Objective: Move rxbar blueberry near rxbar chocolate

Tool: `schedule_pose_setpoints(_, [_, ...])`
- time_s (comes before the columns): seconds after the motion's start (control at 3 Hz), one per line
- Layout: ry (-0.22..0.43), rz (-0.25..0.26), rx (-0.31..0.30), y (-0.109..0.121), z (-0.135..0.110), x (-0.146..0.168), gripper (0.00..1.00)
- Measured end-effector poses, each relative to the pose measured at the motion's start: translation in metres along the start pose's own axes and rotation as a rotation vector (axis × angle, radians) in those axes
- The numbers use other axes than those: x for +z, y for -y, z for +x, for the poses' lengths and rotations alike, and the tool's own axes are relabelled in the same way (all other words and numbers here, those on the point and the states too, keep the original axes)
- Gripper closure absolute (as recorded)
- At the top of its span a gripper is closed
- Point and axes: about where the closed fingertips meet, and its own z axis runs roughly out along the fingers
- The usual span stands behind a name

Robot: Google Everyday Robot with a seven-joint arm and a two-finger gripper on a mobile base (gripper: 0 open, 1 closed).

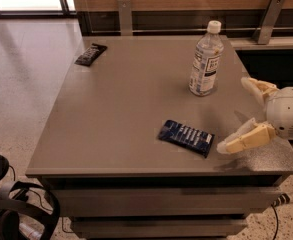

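The rxbar blueberry [186,137], a flat bar in a dark blue wrapper with white lettering, lies on the grey table [121,114] near its front edge, right of the middle. The rxbar chocolate [90,54], in a black wrapper, lies at the table's far left corner. My gripper [236,116] comes in from the right edge of the table. It is open and empty, with one pale finger [243,140] just right of the blue bar and the other finger [257,88] further back. Neither finger touches the bar.
A clear plastic water bottle [205,61] with a white cap stands upright at the back right, behind the gripper. Dark gear and cables [11,209] lie on the floor at the lower left. A wooden wall with metal brackets runs behind the table.
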Motion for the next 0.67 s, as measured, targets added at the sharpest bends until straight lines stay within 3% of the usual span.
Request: schedule_pose_setpoints(0.67, [0.038,-0.069,0.041,-0.0228,0.0066,0.0151,0.0])
